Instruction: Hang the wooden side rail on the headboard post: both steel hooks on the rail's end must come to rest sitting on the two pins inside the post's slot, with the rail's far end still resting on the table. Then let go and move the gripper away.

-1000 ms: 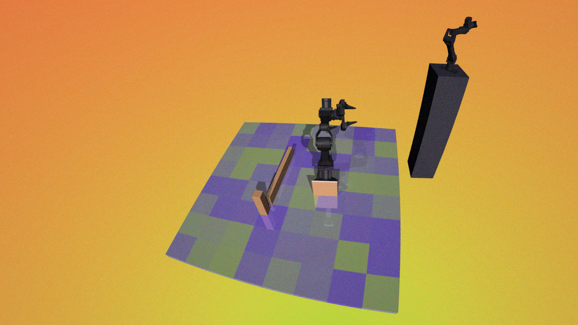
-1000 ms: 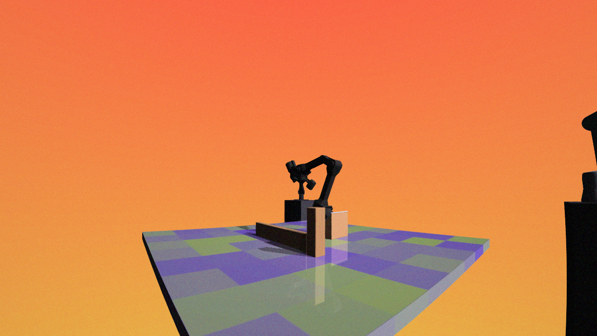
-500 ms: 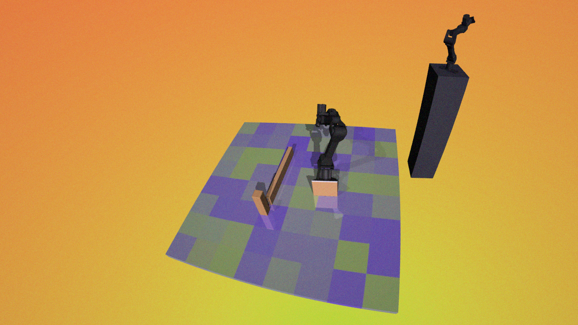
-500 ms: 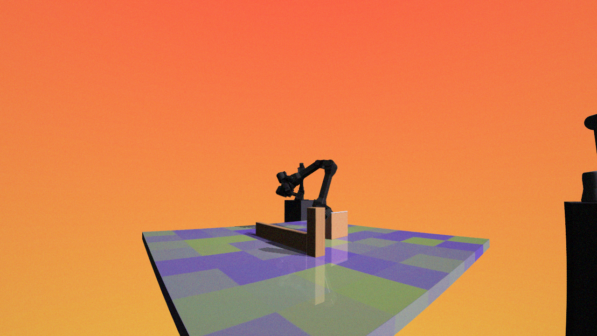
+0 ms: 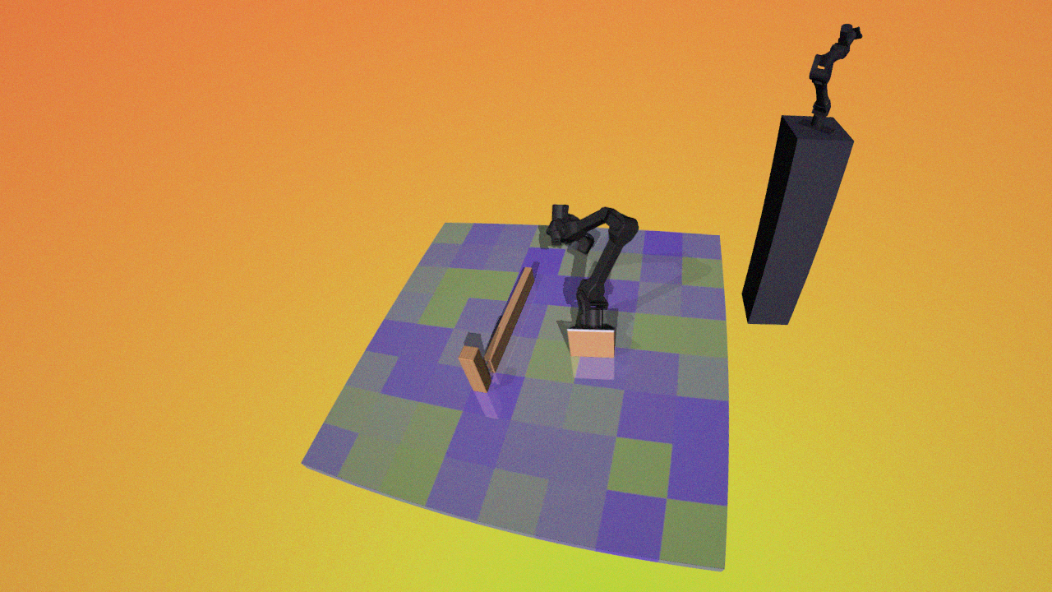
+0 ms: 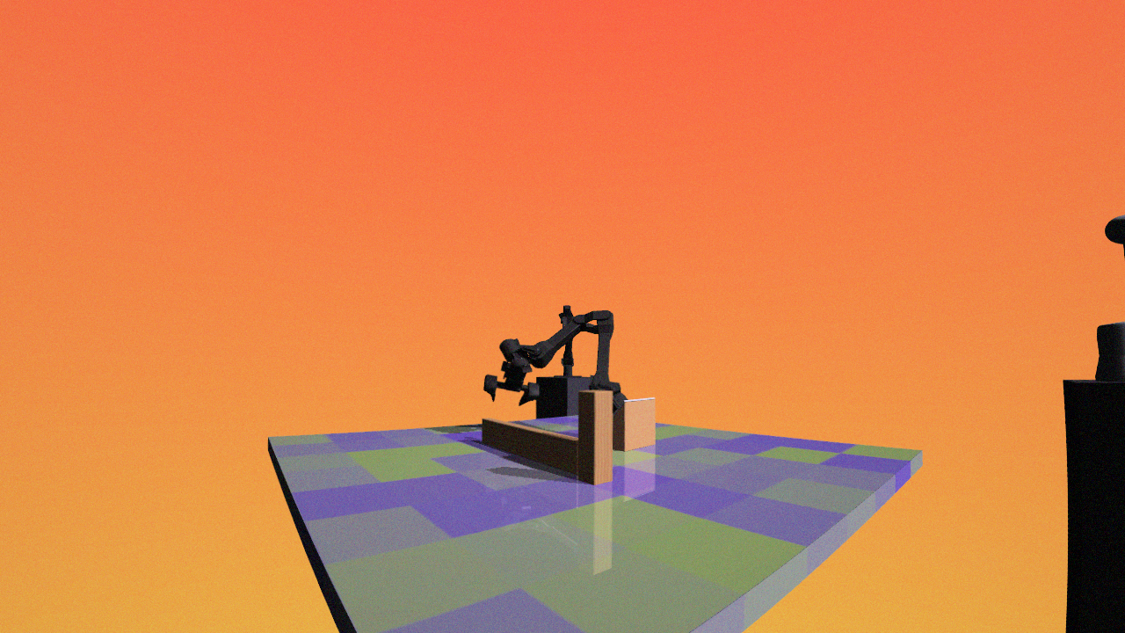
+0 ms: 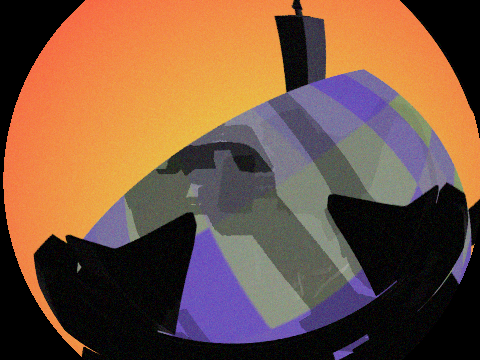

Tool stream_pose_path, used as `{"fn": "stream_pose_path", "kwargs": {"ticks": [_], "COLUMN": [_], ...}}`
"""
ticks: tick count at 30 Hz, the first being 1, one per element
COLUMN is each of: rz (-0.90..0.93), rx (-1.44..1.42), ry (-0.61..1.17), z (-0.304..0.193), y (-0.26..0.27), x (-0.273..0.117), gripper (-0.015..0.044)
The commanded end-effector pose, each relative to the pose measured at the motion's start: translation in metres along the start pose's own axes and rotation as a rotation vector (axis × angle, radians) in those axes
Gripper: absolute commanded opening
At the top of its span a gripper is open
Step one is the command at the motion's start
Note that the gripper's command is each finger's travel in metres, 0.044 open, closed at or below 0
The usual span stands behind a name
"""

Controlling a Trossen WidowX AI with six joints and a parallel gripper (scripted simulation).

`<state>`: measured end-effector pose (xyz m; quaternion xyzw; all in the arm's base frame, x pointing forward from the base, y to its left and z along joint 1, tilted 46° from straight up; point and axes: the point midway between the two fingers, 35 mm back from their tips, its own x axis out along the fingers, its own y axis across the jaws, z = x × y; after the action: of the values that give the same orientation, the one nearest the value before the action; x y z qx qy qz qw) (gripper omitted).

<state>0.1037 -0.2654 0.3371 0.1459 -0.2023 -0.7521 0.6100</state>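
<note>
The wooden side rail point(image 5: 509, 317) point(image 6: 531, 445) lies low along the table, with one end beside the upright headboard post point(image 5: 477, 372) point(image 6: 595, 440). The hooks, slot and pins are too small or hidden, so I cannot tell whether the hooks sit on the pins or whether rail and post touch. The rail's far end appears low at the table. My gripper point(image 6: 507, 401) point(image 7: 264, 211) is open and empty, its fingers wide apart. It hangs above the table beyond the rail's far end, towards the arm's side, clear of rail and post.
A pale orange block point(image 5: 590, 343) point(image 6: 638, 425) stands at the arm's base. A tall dark pedestal point(image 5: 798, 228) point(image 7: 316, 50) with another arm stands off the table. A second dark pedestal point(image 6: 1093, 504) is at the right edge of the exterior view. The checkered table's edge lies near my gripper.
</note>
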Motion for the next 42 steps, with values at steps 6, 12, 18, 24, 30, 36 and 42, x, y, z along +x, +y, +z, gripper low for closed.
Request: {"fn": "stream_pose_path", "kwargs": {"ticks": [6,12,18,24,30,36,42], "rz": [0.312,0.552,0.765,0.996,1.252,1.534,1.848], "rx": [-0.281,-0.469,-0.622,-0.797,-0.978,-1.159,-1.338], "ry": [0.157,0.221,0.25,0.279,0.275,0.23,0.131], "z": [-0.089,-0.148,-0.196,-0.26,-0.311,-0.344,-0.357], "y": [0.069,0.103,0.116,0.099,0.058,-0.002,-0.075], "x": [-0.041,-0.092,-0.147,-0.21,-0.275,-0.331,-0.372], "gripper": [0.044,0.044,0.044,0.044,0.044,0.044,0.044]}}
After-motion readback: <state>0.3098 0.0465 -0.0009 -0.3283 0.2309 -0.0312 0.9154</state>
